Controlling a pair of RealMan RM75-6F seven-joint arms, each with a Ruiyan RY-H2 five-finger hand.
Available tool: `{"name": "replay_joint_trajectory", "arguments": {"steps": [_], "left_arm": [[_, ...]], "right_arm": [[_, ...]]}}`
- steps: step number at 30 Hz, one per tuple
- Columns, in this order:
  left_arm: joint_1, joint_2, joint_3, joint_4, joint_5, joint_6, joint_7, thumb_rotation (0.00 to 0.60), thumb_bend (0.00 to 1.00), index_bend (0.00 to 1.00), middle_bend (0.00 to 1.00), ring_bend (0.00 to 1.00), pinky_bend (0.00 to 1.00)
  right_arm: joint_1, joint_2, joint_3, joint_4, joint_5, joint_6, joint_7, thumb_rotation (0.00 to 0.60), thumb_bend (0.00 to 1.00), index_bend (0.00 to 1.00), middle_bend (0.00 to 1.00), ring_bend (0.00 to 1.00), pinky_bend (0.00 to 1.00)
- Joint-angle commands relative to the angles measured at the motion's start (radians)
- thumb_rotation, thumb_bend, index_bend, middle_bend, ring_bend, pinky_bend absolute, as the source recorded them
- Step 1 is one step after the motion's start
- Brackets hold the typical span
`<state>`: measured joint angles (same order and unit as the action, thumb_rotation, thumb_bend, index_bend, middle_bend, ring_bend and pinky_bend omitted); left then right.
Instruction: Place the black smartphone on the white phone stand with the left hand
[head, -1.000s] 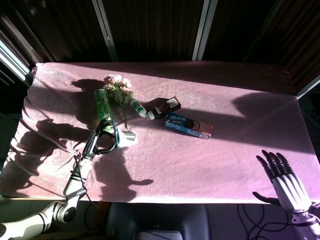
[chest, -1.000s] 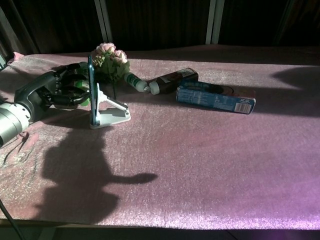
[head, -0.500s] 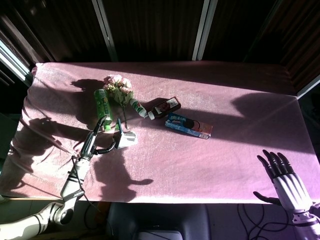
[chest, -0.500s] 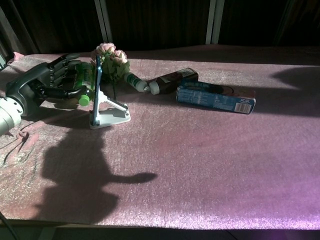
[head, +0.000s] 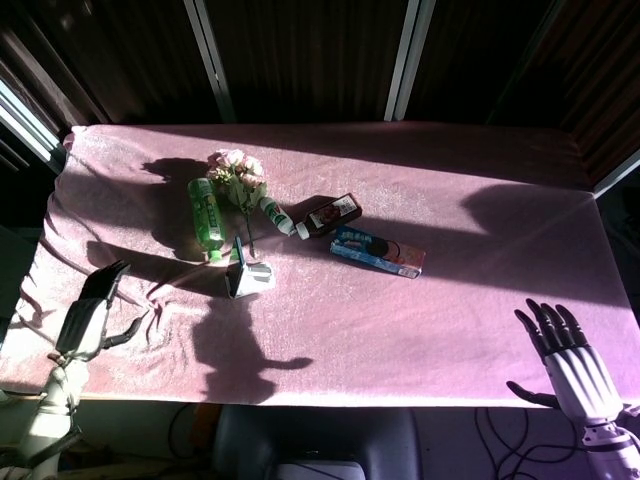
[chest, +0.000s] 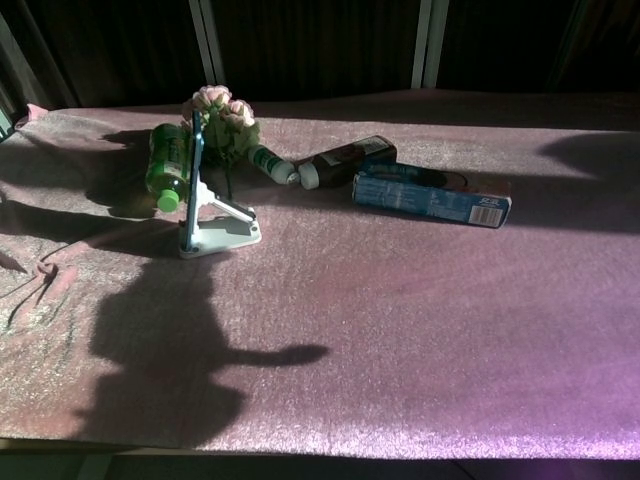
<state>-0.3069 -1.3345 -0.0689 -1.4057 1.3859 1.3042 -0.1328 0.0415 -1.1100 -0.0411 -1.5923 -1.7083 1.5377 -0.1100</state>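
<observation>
Black smartphone (chest: 193, 180) upright, edge-on, leaning on white phone stand (chest: 222, 232).

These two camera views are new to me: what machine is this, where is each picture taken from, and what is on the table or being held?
This is a two-armed robot with human-like hands, steered remotely by a person. The head view looks down from above; the chest view looks across the table from lower down.

On the pink cloth stands a white phone stand with the black smartphone propped upright on it, seen edge-on. Behind it lie a green bottle and pink flowers; to the right are a dark bottle and a blue box.

Nothing is held. The left hand sits at the table's near left edge, away from the stand. The right hand is at the near right, its fingers spread. Neither hand shows in the chest view.
</observation>
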Motion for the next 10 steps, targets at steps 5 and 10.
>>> {"name": "replay_joint_trajectory", "arguments": {"steps": [5, 10], "left_arm": [[0.158, 0.147, 0.088, -0.166, -0.009, 0.132, 0.191, 0.6, 0.33, 0.0, 0.0, 0.0, 0.0], [0.166, 0.149, 0.084, -0.157, 0.012, 0.139, 0.167, 0.6, 0.33, 0.0, 0.0, 0.0, 0.0]], "right_arm": [[0.004, -0.009, 0.002, -0.008, 0.005, -0.012, -0.023, 0.6, 0.24, 0.0, 0.0, 0.0, 0.0], [0.001, -0.011, 0.002, -0.006, 0.002, -0.005, -0.024, 0.6, 0.24, 0.0, 0.0, 0.0, 0.0]]}}
